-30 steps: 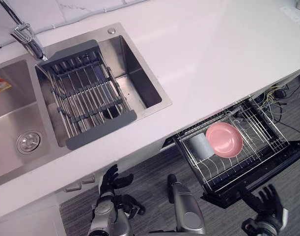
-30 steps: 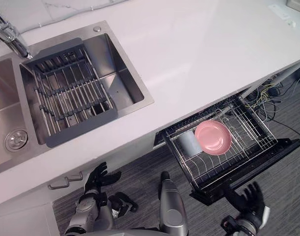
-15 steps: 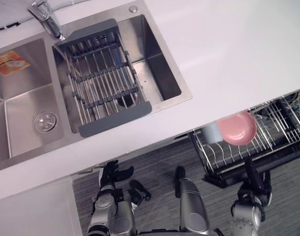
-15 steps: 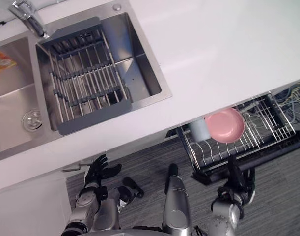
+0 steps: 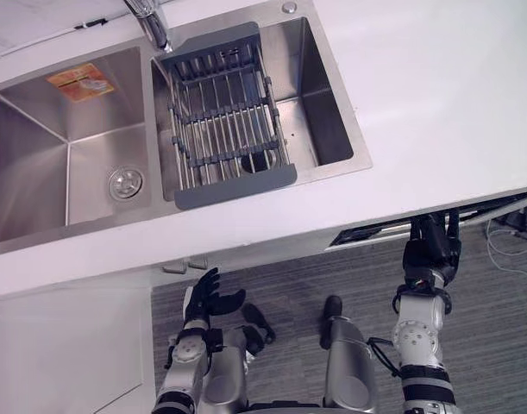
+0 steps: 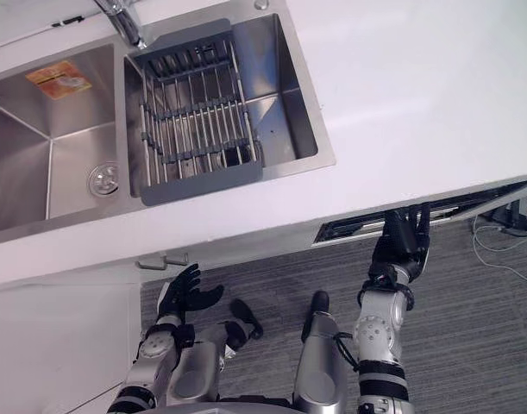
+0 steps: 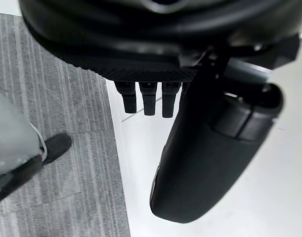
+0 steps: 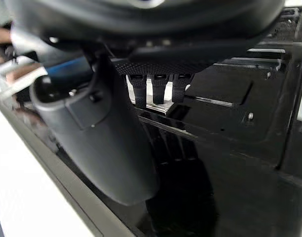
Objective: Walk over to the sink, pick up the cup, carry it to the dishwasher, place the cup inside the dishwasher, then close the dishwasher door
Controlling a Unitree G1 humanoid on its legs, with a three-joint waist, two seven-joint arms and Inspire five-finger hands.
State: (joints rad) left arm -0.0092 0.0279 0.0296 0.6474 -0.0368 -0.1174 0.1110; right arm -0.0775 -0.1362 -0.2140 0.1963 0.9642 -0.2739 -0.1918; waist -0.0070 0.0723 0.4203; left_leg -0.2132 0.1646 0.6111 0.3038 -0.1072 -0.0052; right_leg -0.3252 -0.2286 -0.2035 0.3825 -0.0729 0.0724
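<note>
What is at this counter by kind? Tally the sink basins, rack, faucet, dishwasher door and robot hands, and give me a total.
sink basins: 2, left basin and right basin
rack: 1
faucet: 1
dishwasher door: 1
hands: 2, left hand and right hand
total: 7

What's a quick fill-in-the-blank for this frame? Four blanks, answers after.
1. The right hand presses straight fingers on the dishwasher door, which is nearly ____.
2. The grey drying rack sits in the sink's ____ basin.
3. The orange sticker lies in the ____ basin.
4. The open left hand holds ____.
Missing words: shut; right; left; nothing.
</note>
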